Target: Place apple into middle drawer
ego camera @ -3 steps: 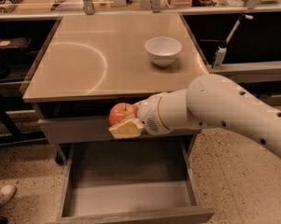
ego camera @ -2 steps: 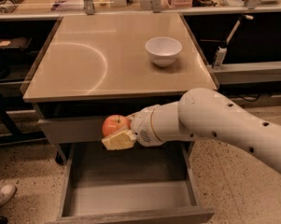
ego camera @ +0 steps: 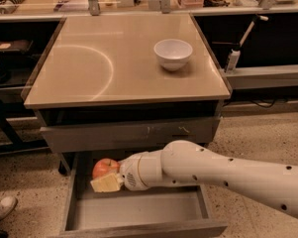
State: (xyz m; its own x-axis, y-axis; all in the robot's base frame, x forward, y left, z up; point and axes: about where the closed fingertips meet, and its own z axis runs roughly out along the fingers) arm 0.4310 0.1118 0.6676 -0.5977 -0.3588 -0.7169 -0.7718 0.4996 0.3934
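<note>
The red-orange apple (ego camera: 104, 167) is held in my gripper (ego camera: 107, 178) at the end of my white arm, which reaches in from the right. The gripper is shut on the apple, one pale finger (ego camera: 107, 183) showing under it. It hangs over the back left part of the open middle drawer (ego camera: 138, 213), a grey box with a plain floor pulled out below the table, a little above the floor.
A white bowl (ego camera: 173, 53) stands on the tan tabletop (ego camera: 99, 63). A shut grey drawer front with pale scratches (ego camera: 133, 134) sits right above the open drawer. Dark shelving stands left and right. A shoe (ego camera: 1, 208) is on the floor at the lower left.
My arm has carried the apple down and to the left, from in front of the upper drawer front to inside the open drawer's space.
</note>
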